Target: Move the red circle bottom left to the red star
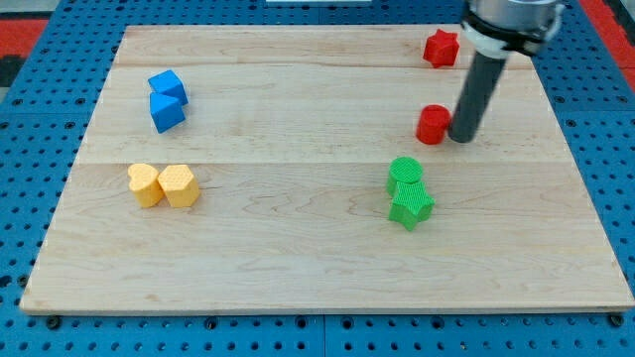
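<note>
My tip (pixel 462 138), a bare rod with no pincer to open or grasp, touches the red circle's (pixel 433 125) right side, red star (pixel 442 48) above.

The arm entered from the top right corner of the worktop. Its dark rod stood nearly upright, leaning slightly. My tip (pixel 462 137) appeared to rest on the surface, near the right edge.
</note>
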`<state>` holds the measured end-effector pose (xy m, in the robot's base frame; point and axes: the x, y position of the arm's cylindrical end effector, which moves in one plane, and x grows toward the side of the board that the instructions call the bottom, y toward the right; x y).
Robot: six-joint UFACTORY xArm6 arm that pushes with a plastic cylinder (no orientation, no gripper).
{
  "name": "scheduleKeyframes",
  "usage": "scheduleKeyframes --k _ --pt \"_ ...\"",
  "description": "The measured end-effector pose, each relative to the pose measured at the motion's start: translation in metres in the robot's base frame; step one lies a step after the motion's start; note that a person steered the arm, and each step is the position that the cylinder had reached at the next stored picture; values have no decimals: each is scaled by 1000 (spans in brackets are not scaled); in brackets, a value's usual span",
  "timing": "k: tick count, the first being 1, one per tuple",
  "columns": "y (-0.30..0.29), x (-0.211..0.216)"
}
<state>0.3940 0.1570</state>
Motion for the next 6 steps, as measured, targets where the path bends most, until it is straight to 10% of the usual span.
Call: scheduleKeyframes --k 2,4,6 --pt "-16 26" --pt "-8 -71" --pt "-21 -69"
